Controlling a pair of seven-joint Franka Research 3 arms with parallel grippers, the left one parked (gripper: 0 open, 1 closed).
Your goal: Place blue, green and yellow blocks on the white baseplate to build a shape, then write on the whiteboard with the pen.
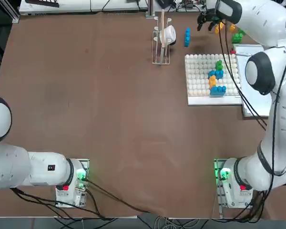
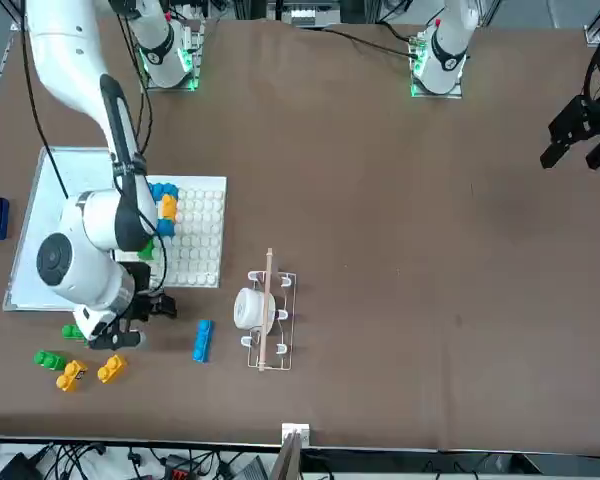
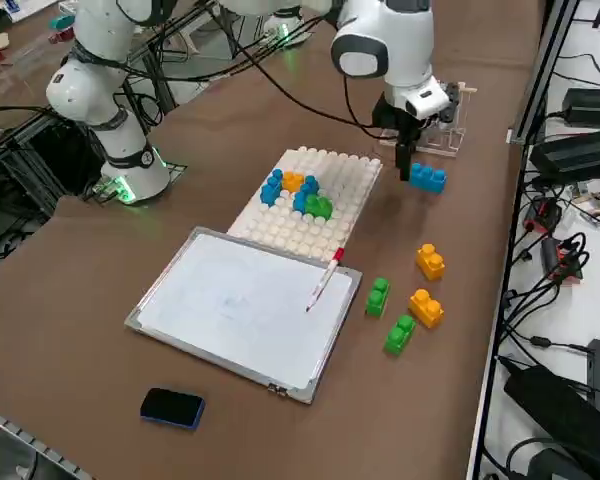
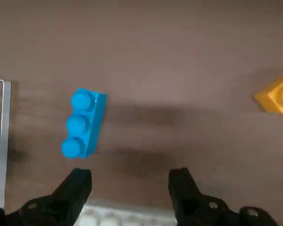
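Overhead, right hand [image 4: 130, 181] fingers apart, empty, near loose blue block [image 4: 83, 123]; no legible writing.

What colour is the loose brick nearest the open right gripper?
Blue, clearest in the right wrist view, just ahead of the right gripper.

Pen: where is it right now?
In the right side view the pen lies on the whiteboard, at its corner nearest the white baseplate, red end toward the plate.
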